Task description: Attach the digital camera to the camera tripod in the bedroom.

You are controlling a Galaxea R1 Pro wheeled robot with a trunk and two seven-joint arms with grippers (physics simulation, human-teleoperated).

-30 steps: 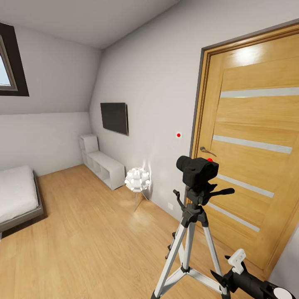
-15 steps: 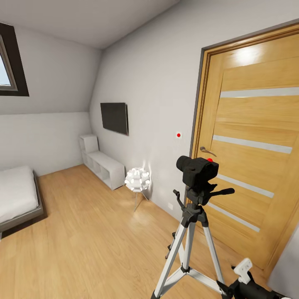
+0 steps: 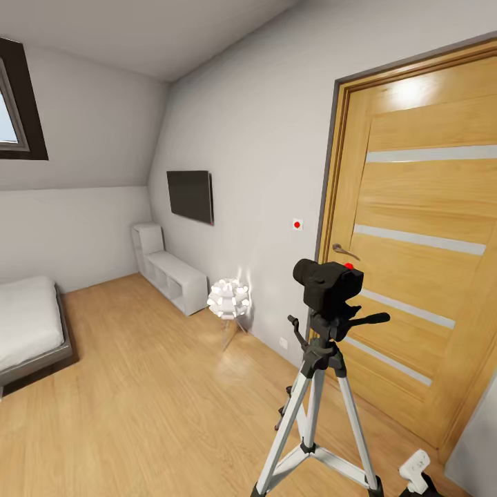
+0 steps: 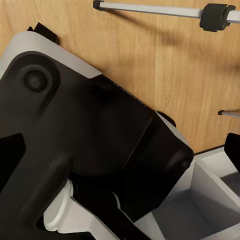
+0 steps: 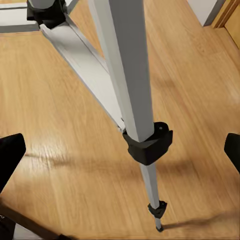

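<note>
The digital camera (image 3: 328, 284), black with a red dot on top, sits on the black pan head of the camera tripod (image 3: 319, 407), which stands on the wood floor in front of the wooden door (image 3: 414, 269). My right gripper (image 3: 416, 473) is low at the head view's bottom right, beside a tripod foot and well below the camera. In the right wrist view its dark fingertips (image 5: 10, 156) stand wide apart, open and empty, with a silver tripod leg (image 5: 131, 85) beyond them. My left gripper (image 4: 122, 155) hangs over my own black and white base (image 4: 85, 135), one fingertip (image 4: 233, 146) at the edge.
A grey low bed (image 3: 27, 331) lies at the left. A white shelf unit (image 3: 169, 276), a wall television (image 3: 190, 195) and a white spiky lamp (image 3: 228, 300) line the right wall. Open wood floor (image 3: 152, 400) spreads between bed and tripod.
My right gripper has sunk down and to the right, toward the bottom edge of the head view. The camera and the tripod have not moved.
</note>
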